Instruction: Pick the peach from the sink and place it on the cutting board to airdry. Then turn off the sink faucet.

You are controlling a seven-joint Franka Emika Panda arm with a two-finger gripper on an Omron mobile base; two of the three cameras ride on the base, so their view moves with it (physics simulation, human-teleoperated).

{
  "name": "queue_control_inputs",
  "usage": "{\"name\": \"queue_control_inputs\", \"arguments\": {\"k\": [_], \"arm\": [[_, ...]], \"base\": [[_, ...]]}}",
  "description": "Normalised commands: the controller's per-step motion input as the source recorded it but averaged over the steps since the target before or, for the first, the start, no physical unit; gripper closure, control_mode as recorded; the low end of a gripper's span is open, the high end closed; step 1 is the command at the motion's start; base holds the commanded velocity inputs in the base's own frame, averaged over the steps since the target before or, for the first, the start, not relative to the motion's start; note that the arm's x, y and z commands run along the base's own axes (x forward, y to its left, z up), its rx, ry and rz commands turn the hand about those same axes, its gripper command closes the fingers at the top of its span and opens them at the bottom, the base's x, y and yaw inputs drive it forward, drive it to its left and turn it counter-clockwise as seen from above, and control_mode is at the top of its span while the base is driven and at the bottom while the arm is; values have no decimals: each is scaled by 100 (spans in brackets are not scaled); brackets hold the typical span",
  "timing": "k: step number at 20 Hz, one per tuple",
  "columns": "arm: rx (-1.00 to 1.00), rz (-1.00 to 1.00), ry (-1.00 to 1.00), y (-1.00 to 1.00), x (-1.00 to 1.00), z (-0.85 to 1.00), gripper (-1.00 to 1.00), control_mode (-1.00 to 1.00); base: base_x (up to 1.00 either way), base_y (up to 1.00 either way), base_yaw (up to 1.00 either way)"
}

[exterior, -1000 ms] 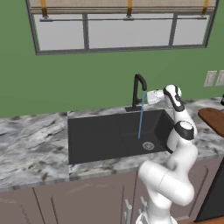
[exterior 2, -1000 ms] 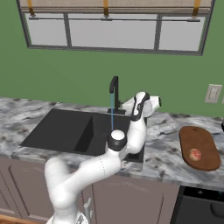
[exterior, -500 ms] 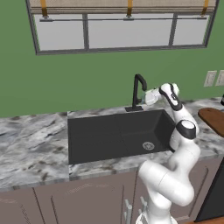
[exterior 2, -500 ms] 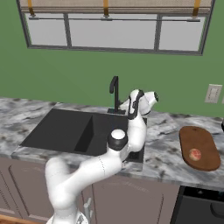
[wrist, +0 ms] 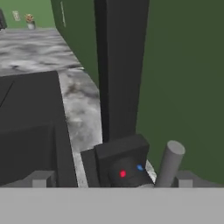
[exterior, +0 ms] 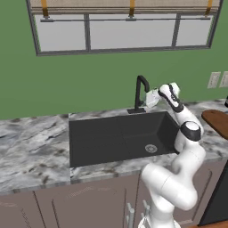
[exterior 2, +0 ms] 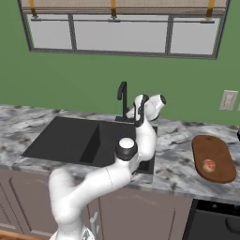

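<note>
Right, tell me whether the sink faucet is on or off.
Off. No stream falls from the sink faucet spout into the sink, and the basin around the drain looks dry.

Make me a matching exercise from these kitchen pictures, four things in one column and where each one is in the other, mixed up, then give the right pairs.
Things:
1. peach
2. sink faucet
3. cutting board
4. drain

Places:
A. in the bottom of the sink
B. on the counter, right of the sink
C. on the cutting board
D. behind the sink, by the green wall, with the tool next to it

Pairs: 1-C, 2-D, 3-B, 4-A
</note>
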Motion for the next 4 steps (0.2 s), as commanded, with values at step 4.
{"name": "queue_control_inputs", "arguments": {"k": [4], "arm": [[-33,10,-6,86,27,72,-100,-100]], "base": [[0,0,0]]}}
